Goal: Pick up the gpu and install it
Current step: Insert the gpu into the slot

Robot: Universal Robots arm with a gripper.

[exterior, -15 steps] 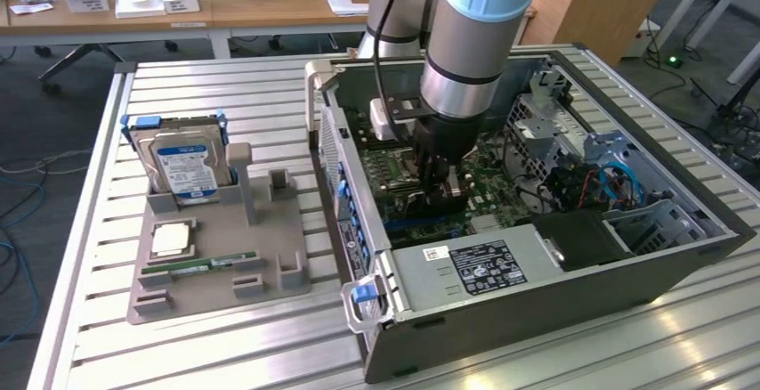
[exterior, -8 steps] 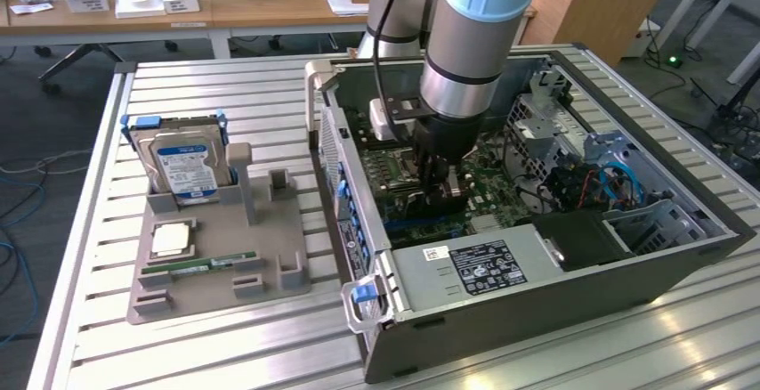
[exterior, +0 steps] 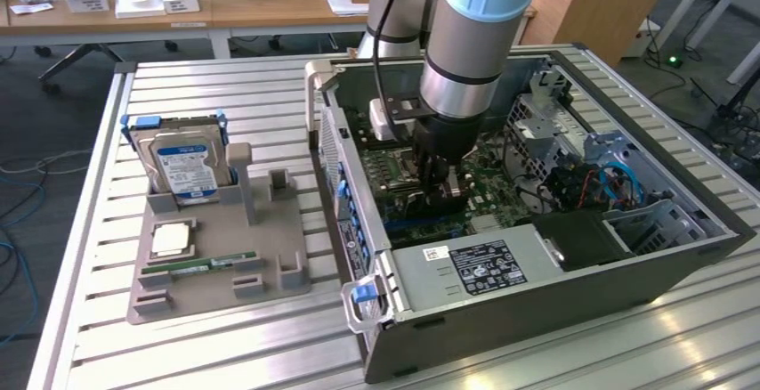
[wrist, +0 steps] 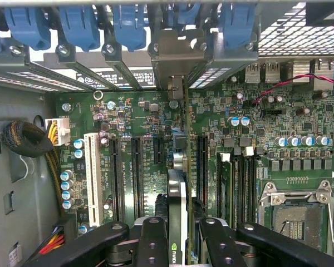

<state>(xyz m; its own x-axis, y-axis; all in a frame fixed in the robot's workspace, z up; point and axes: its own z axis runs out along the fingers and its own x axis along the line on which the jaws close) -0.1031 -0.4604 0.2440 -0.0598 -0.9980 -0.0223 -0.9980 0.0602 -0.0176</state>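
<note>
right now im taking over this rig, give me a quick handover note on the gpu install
Gripper: shut on the gpu, card held edge-on between the fingers, inside the open computer case.
Gpu: upright over the motherboard, lined up along the expansion slots, its metal bracket up at the case's rear slot openings.
Done: card picked up and brought into the case.
Left: whether it is fully seated in a slot cannot be told; gripper has not let go.
On the parts tray outside: hard drive and RAM stick.

motherboard (wrist: 156,133) green | slot clips (wrist: 78,25) blue | hard drive (exterior: 188,169) label blue | gpu (wrist: 181,183) edge seemingly dark
</note>
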